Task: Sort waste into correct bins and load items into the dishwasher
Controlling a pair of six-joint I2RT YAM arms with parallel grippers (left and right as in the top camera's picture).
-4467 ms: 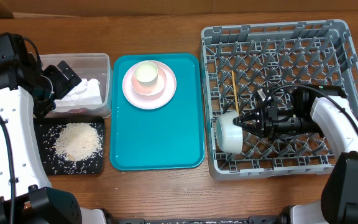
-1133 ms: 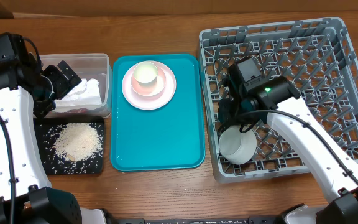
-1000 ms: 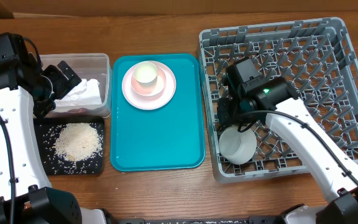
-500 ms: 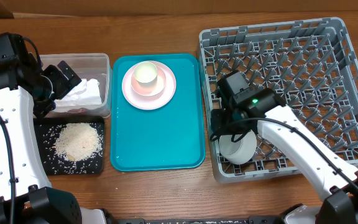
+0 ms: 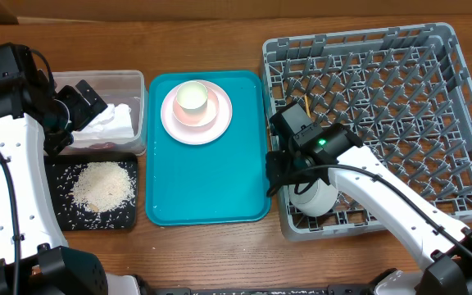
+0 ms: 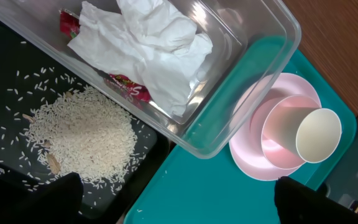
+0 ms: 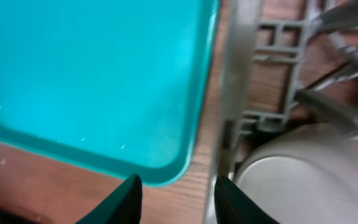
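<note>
The grey dish rack (image 5: 400, 49) stands on the right. A pale bowl (image 5: 316, 199) lies in its front-left corner, and it also shows in the right wrist view (image 7: 309, 186). A chopstick (image 5: 307, 105) pokes out behind my right arm. My right gripper (image 5: 275, 174) (image 7: 180, 202) is open and empty over the gap between the rack and the teal tray (image 5: 207, 184). The pink plate (image 5: 220, 123) (image 6: 253, 155) holds a bowl (image 6: 281, 127) with the cream cup (image 5: 192, 97) (image 6: 319, 135) in it. My left gripper (image 5: 84, 102) (image 6: 179, 205) is open and empty above the bins.
The clear tub (image 5: 133, 82) (image 6: 260, 31) holds white tissue (image 6: 148, 50) and a red wrapper (image 6: 129, 87). The black tray (image 5: 125, 217) (image 6: 5, 56) in front of it holds a heap of rice (image 5: 102, 186) (image 6: 82, 134). The rack's grey rim (image 7: 235, 93) lies beside the teal tray (image 7: 92, 74).
My right gripper has let go of the bowl, which now lies in the rack's front-left corner. The right arm has swung left and forward to the tray's edge. The left arm has not moved.
</note>
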